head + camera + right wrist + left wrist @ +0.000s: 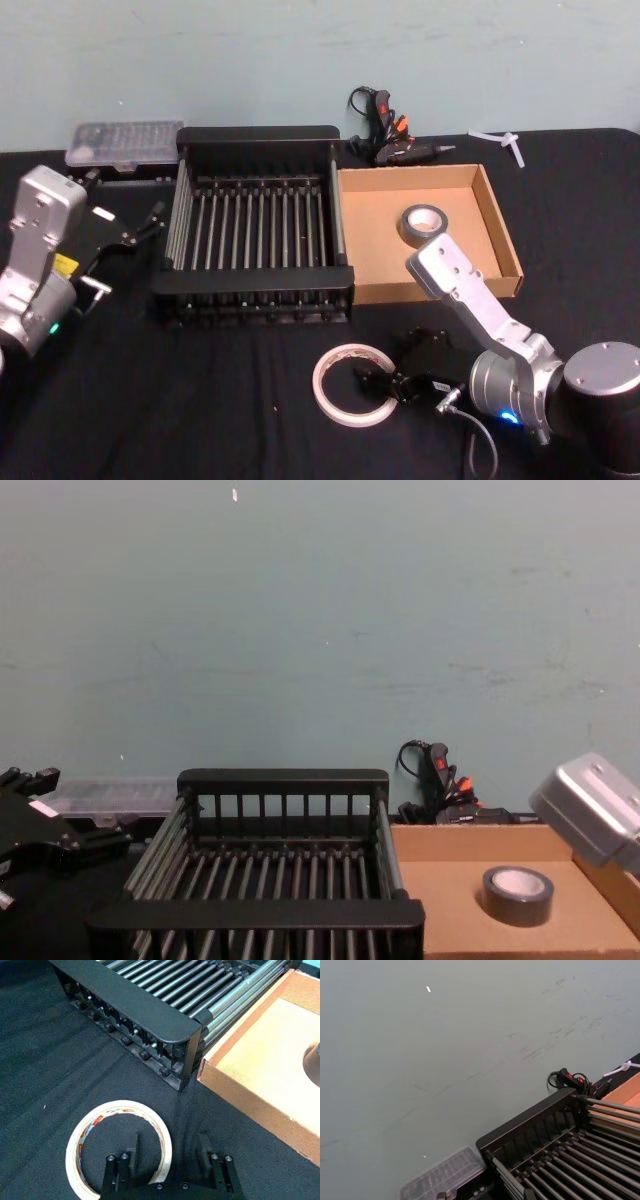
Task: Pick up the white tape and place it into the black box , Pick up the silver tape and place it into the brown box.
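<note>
head view: looks from high up, forward and down onto the black table (150, 400); the black box (255, 140) sits at centre and the brown box (500, 225) at 3 o'clock.
chest view: low and level, facing the teal wall (320, 600); it meets the black box (283, 780) side-on, with the brown box (455, 842) at 4 o'clock.
left wrist view: tilted upward at the wall (445, 1050); a corner of the black box (527, 1127) at 5 o'clock.
right wrist view: close above the table, the white tape (90, 1125) near 7 o'clock.
shared: all four views take in the black box.
</note>
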